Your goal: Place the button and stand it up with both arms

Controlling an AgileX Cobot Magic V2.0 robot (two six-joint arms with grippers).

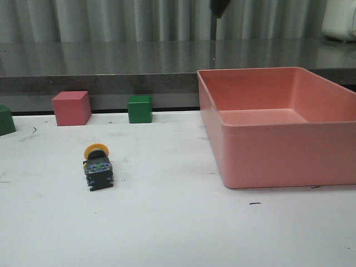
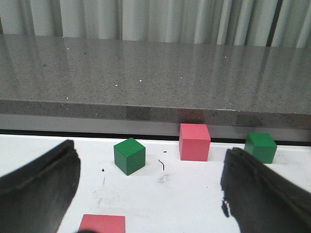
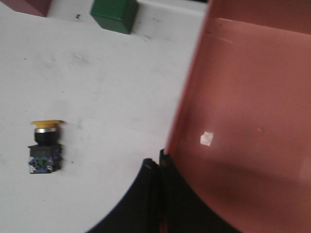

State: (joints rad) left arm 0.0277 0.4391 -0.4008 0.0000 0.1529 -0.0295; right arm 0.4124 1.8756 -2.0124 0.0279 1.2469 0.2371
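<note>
**Button lying on its side, both claws clear of it**

Button rests on the white table, tipped over, its yellow cap toward the back wall and its black base toward the camera. No lettering or brand mark can be read on it; only bluish and green bits show on the base.

Right claw: fingers pressed together, holding nothing, over the near wall of the pink bin. The button lies well apart from it, off to the side away from the bin.

Left claw: fingers spread wide, holding nothing. The button is not visible from this claw.

Count, front view: one button, one bin, one pink cube, two green cubes. The left wrist view shows two green cubes ahead of the fingers, a pink cube between them, and a second pink block nearer the claw.
</note>
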